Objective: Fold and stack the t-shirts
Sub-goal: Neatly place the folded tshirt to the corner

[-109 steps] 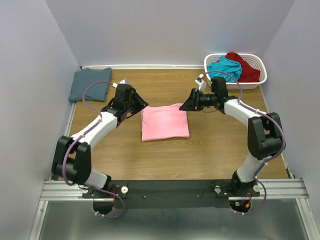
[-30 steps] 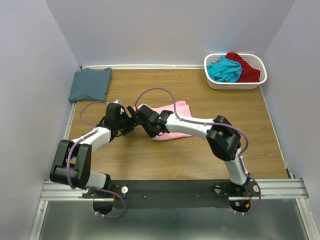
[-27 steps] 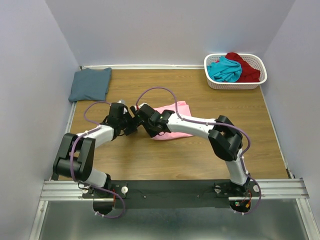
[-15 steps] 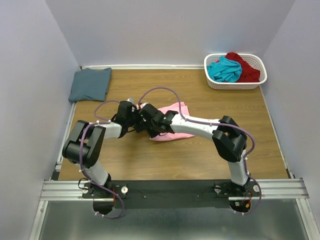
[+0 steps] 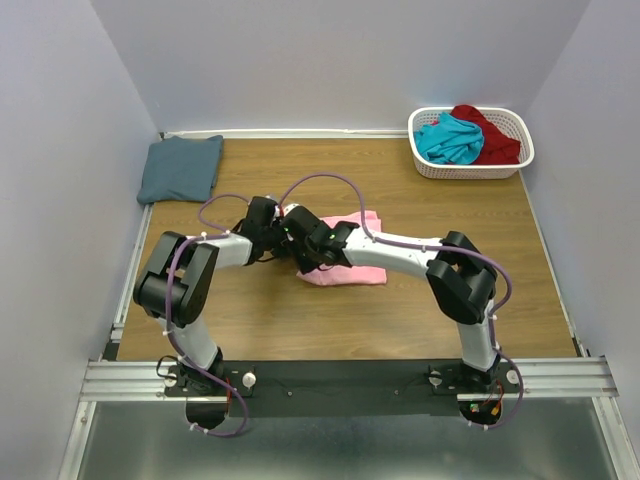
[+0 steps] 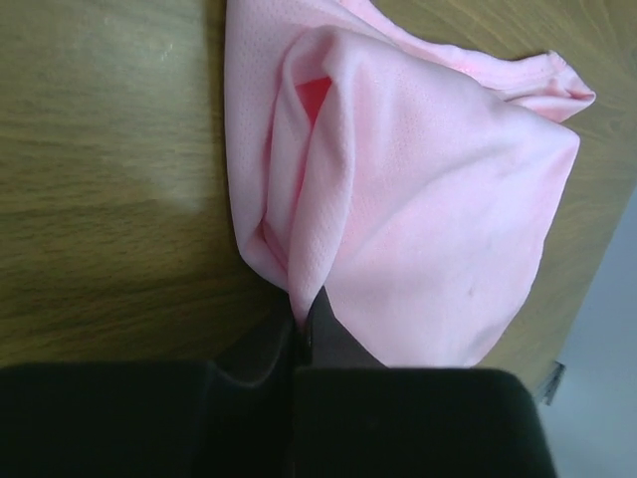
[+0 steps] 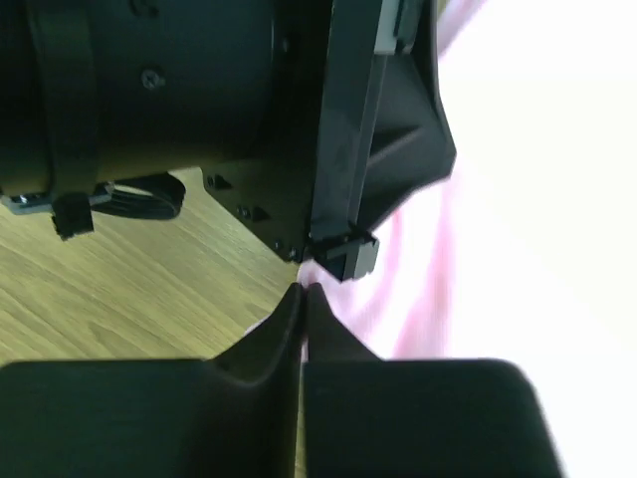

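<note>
Over the last second the left gripper (image 6: 302, 317) has slid right to the left edge of the light pink t-shirt (image 5: 362, 270) and clamped onto it. The left wrist view shows a bunched fold running into its closed tips. The right gripper (image 7: 302, 297) reaches across the shirt and sits just beside it, fingers pressed together at the cloth's edge; whether fabric is caught between them I cannot tell.

The shirt lies mid-table (image 5: 400, 320), folded but puffed open on its left side. With both wrists crowded together, a pull risks knocking one housing against the other. The left pinch seems to hold only a thin lip, so lifting may drag one layer and undo the fold.

Farther back, the slate blue-grey t-shirt (image 5: 181, 168) lies folded at the far left. A long carry there could let the cloth slip. The teal t-shirt (image 5: 448, 140) and dark red t-shirt (image 5: 497, 140) wait in the basket (image 5: 470, 170).
</note>
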